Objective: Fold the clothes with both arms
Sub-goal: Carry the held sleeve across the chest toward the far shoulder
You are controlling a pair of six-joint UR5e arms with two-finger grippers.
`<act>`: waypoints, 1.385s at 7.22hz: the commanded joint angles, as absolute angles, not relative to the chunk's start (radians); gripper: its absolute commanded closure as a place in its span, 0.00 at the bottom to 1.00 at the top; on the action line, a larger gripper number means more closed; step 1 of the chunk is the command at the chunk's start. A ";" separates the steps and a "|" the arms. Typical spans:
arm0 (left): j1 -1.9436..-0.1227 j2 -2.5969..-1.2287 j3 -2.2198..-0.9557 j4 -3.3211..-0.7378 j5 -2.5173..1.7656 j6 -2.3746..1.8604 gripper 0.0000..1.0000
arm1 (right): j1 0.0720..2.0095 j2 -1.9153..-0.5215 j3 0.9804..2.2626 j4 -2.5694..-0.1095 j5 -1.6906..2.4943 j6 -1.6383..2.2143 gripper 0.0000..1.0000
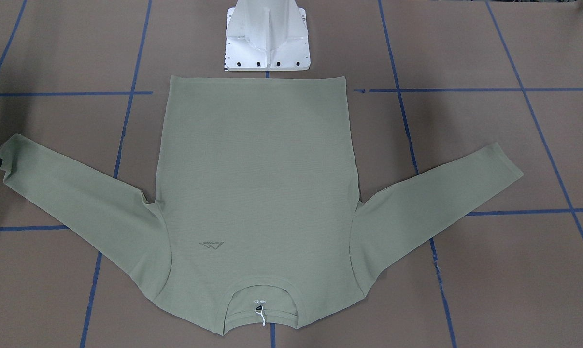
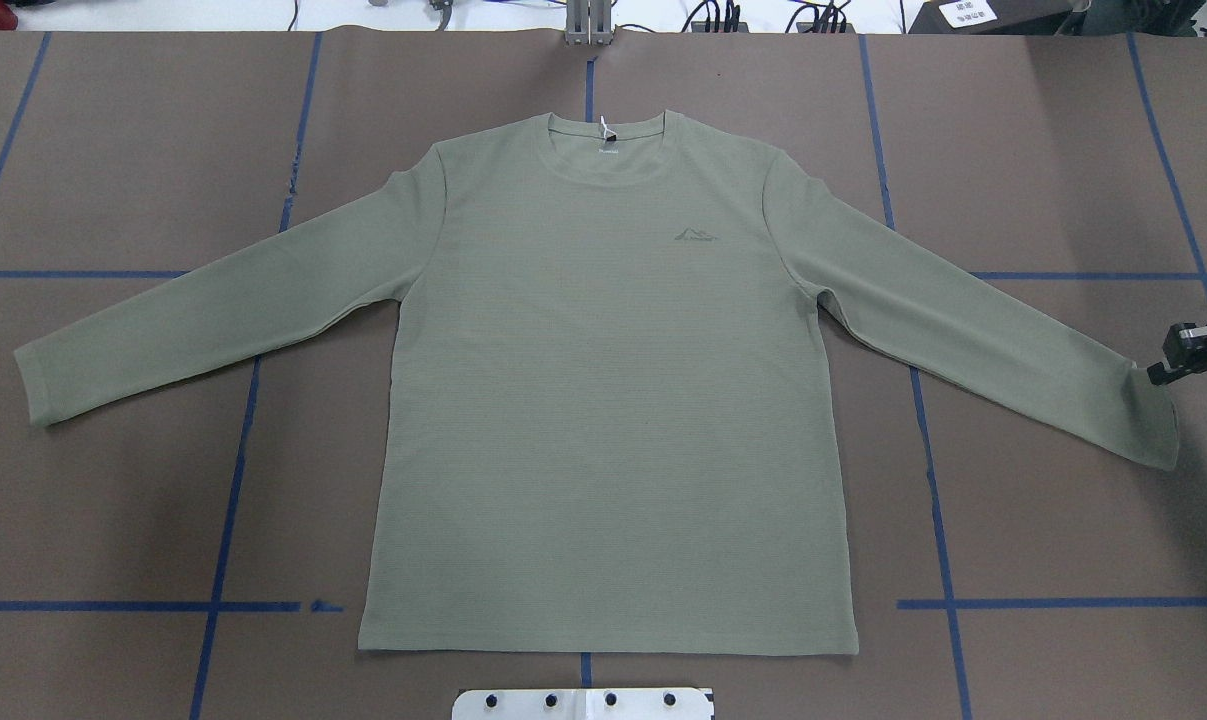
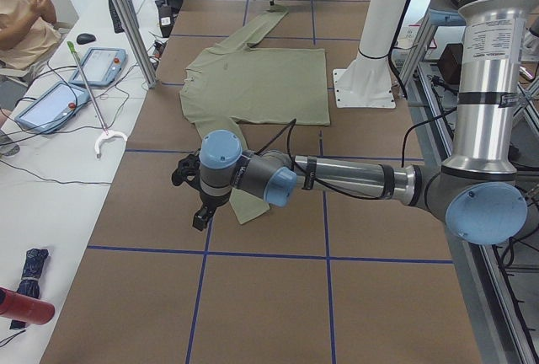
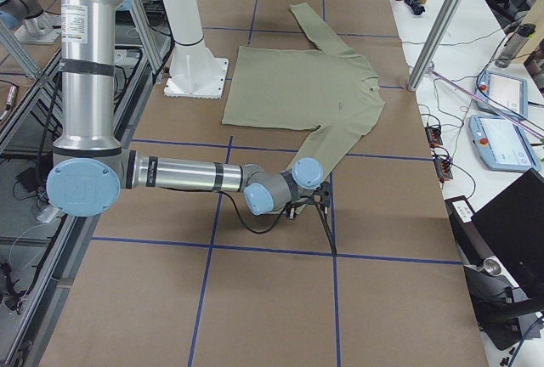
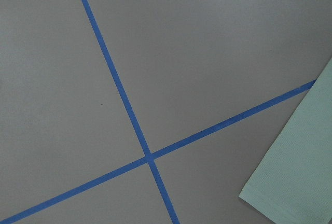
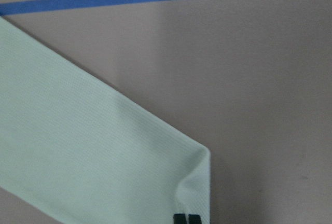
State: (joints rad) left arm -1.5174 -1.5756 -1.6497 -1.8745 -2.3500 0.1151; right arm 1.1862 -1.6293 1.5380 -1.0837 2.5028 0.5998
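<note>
Lying flat face-up, sage-green shirt, sleeves outspread

The shirt is showing a plain sage green, and the counter is showing brown with a grid of blue lines.

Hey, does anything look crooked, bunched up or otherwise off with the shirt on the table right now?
Nearly nothing: the shirt lies flat and square with both sleeves spread. The one oddity is the right sleeve's cuff corner, which is puckered up off the table where the right claw pinches it.
</note>
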 commanded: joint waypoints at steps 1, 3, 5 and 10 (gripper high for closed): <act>-1.517 -1.578 -1.654 -1.878 -2.352 0.109 0.00 | 1.177 -1.588 1.693 -1.089 2.519 0.861 1.00; -1.516 -1.575 -1.640 -1.975 -2.393 0.069 0.17 | 1.116 -1.420 1.717 -1.089 2.505 1.181 1.00; -1.514 -1.580 -1.644 -1.979 -2.393 0.040 0.00 | 1.036 -1.242 1.703 -1.091 2.461 1.406 1.00; -1.513 -1.583 -1.638 -2.016 -2.390 0.040 0.00 | 0.887 -0.887 1.628 -1.338 2.237 1.567 1.00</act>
